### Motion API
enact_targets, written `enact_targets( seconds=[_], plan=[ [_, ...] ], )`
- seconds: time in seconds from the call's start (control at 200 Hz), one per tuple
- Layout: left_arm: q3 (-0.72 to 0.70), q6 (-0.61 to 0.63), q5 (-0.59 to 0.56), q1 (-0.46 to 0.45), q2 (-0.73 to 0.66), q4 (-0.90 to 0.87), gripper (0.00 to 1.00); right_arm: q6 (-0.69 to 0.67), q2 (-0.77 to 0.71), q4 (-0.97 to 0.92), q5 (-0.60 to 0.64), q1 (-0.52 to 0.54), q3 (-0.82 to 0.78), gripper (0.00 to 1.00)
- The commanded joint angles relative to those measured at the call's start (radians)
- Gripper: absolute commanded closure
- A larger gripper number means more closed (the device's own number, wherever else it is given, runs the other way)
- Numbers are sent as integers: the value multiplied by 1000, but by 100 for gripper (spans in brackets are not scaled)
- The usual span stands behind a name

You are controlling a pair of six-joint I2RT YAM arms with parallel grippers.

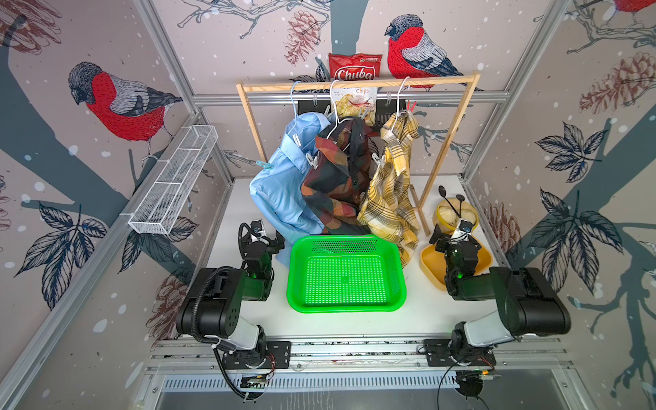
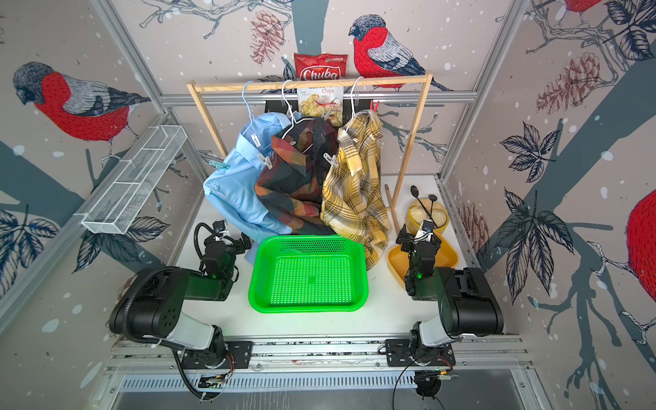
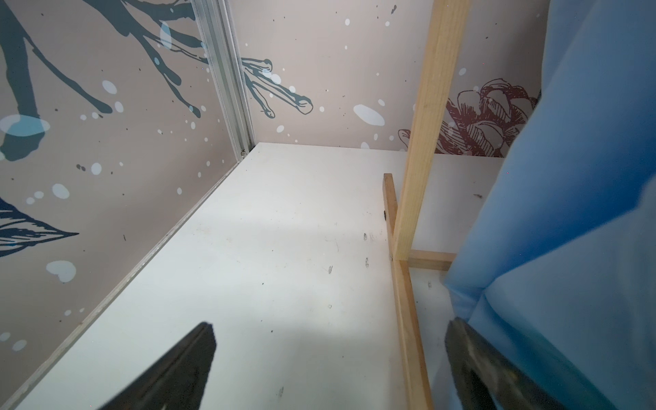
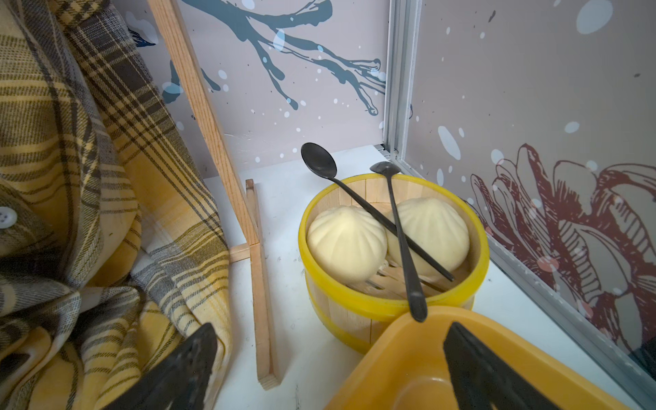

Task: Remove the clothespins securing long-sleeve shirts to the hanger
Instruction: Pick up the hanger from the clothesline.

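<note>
- Red snack bag (image 1: 355, 65), far centre, above the wooden rail (image 1: 426, 80): brand "Chuba" in large white letters with a dark outline. Legible in both top views.
- Same bag, top edge: small green patch with white print, too small to read.
- Pale snack bag (image 1: 355, 104), just below the red one, behind the rail: the word "Chips" in red-brown at the upper right of its face.
- Same bag, upper left: two short lines of small dark print, not legible. In a top view a darker word above "Chips" is cut off by the rail.
- White tag (image 1: 296, 140) at the collar of the light blue shirt (image 1: 284, 184), leftmost on the rail: dark print, too small to read.
</note>
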Motion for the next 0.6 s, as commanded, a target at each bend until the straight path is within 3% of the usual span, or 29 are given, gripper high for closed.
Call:
enact_targets(
  seconds=[0.0,0.075,0.16,0.25,0.285,0.355,0.395,0.595],
  plan=[
    [7,1,-7,4,-15,12,0,40,-37,-39,110,5,22,0],
    [50,-6,-23,4,-58,-98,0,117,-101,-348,254,4,154,0],
    [136,-10,-47,3,-107,-303,0,241,-121,-691,292,-20,343,0],
    [159,-49,-73,3,-178,-394,0,529,-100,-984,324,-56,491,0],
    [167,-75,-80,3,-212,-440,0,616,-79,-1106,260,-95,551,0],
    [197,-131,-105,3,-291,-562,0,629,-59,-1129,-36,-199,583,3],
    [213,-168,-110,3,-340,-626,0,639,-78,-1102,-131,-230,563,3],
    [355,-304,-67,3,-547,-1014,0,550,-277,-1097,-120,-118,534,0]
  ],
)
